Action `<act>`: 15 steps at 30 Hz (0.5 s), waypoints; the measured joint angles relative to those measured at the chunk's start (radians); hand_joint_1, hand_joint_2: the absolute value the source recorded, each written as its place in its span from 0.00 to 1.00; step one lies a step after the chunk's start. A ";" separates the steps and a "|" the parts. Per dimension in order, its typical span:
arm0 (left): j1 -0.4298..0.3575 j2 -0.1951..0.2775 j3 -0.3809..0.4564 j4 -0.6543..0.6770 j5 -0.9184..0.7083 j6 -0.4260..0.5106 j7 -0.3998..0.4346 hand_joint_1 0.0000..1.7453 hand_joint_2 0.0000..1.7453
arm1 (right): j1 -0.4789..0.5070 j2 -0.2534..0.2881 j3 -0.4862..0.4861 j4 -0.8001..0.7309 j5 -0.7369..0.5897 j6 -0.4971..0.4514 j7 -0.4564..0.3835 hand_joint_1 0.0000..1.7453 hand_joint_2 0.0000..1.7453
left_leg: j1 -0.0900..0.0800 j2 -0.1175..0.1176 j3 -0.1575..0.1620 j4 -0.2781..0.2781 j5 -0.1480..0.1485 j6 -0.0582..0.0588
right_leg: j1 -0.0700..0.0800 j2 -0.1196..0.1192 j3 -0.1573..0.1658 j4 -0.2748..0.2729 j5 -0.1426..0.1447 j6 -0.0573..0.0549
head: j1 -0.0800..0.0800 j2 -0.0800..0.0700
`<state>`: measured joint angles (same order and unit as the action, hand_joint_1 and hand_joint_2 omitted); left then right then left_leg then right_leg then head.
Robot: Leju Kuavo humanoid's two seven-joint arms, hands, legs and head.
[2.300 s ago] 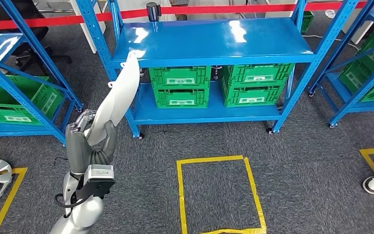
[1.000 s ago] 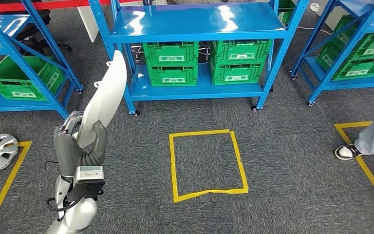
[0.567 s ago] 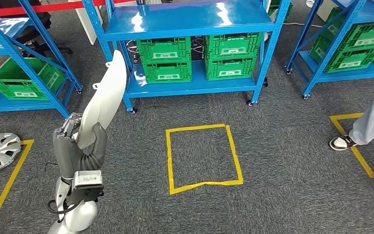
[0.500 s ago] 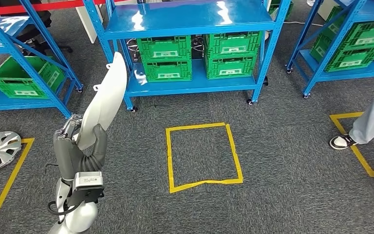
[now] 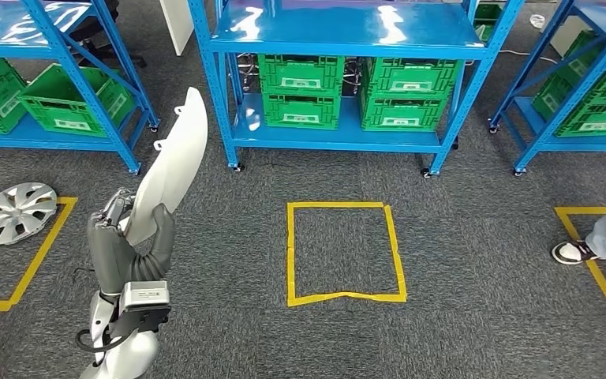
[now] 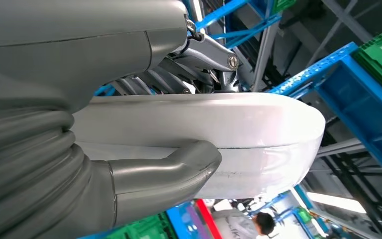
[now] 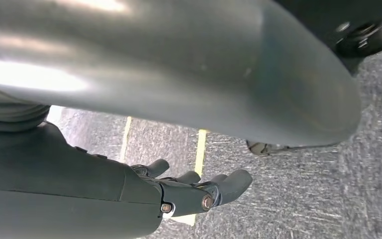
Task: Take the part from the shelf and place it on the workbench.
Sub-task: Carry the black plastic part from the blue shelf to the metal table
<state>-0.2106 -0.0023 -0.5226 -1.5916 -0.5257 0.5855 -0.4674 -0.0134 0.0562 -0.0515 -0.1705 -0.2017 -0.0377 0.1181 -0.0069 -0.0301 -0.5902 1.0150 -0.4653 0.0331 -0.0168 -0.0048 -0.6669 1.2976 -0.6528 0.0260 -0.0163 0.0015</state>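
Above grey carpet, we observe the left hand (image 5: 126,237) gripping a long, smooth, curved white part (image 5: 172,166); right hand (image 7: 194,191) empty, fingers loosely extended.

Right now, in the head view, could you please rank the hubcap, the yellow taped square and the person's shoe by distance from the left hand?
1. Hubcap, on the floor left of the left hand.
2. Yellow taped square, centre floor.
3. Person's shoe, far right.

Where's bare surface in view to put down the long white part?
Top deck of the middle blue shelf rack looks bare. So does the grey carpet inside the central yellow tape square. Crowded: the rack's lower level holds four green crates; a silver hubcap lies over the back edge of the left tape box; a person's shoe is at the right one. Left hand holds the long white part.
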 joint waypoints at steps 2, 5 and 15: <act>0.002 0.000 0.000 -0.003 -0.002 -0.001 0.003 1.00 1.00 | 0.002 -0.002 0.000 0.000 0.000 0.001 -0.001 0.00 0.00 | 0.001 -0.022 -0.008 0.011 0.001 -0.003 | -0.001 0.014 0.052 -0.107 0.065 -0.004 | 0.001 0.000; 0.006 0.001 0.000 -0.009 -0.002 0.001 0.003 1.00 1.00 | 0.004 -0.006 0.000 0.000 0.000 0.004 -0.003 0.00 0.00 | -0.001 -0.047 -0.023 0.026 0.002 -0.018 | 0.001 0.054 0.119 -0.251 0.113 -0.014 | 0.002 0.000; 0.019 0.013 0.000 -0.017 -0.020 -0.001 0.026 1.00 1.00 | 0.010 -0.007 0.000 0.000 0.005 0.012 -0.014 0.00 0.00 | 0.018 0.024 -0.147 0.296 -0.125 -0.080 | -0.005 -0.046 0.114 -0.272 0.132 -0.049 | -0.006 0.000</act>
<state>-0.1915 0.0108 -0.5222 -1.6088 -0.5462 0.5848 -0.4412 -0.0030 0.0488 -0.0515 -0.1705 -0.1966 -0.0253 0.1045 0.0115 -0.0063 -0.7372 1.3108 -0.5903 -0.0467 -0.0221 -0.0508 -0.5529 1.0261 -0.5203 -0.0228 -0.0225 0.0015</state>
